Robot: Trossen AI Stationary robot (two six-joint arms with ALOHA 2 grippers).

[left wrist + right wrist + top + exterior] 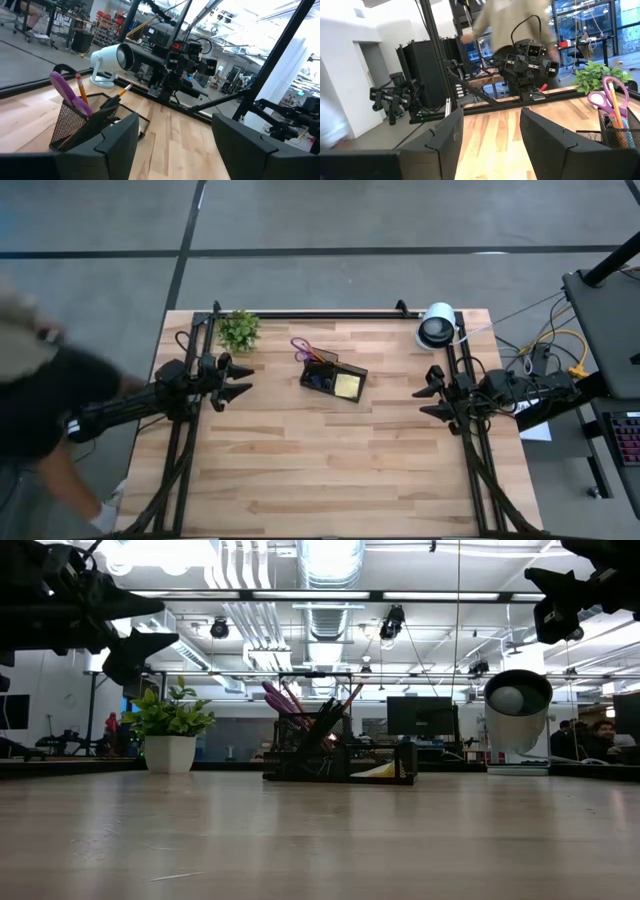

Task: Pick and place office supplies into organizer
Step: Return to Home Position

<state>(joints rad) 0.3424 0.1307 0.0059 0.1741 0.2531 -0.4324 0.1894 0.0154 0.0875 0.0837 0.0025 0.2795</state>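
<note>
Inside the organizer (340, 367) we find yellow sticky-note pad (347, 386), purple-handled scissors (303, 348), left gripper (236, 381) well left of it, right gripper (428, 394) well right, both claws spread, empty, plant (238, 330) and white device (436, 326) behind it, person (40, 395) far left

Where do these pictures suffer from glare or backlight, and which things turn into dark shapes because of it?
Low view: the ceiling lamps glare along the top, so the left gripper, the right gripper and the organizer read as dark silhouettes. Left wrist view: the bright room behind the frame bar is washed out. High view: even light, no glare on the table.
</note>
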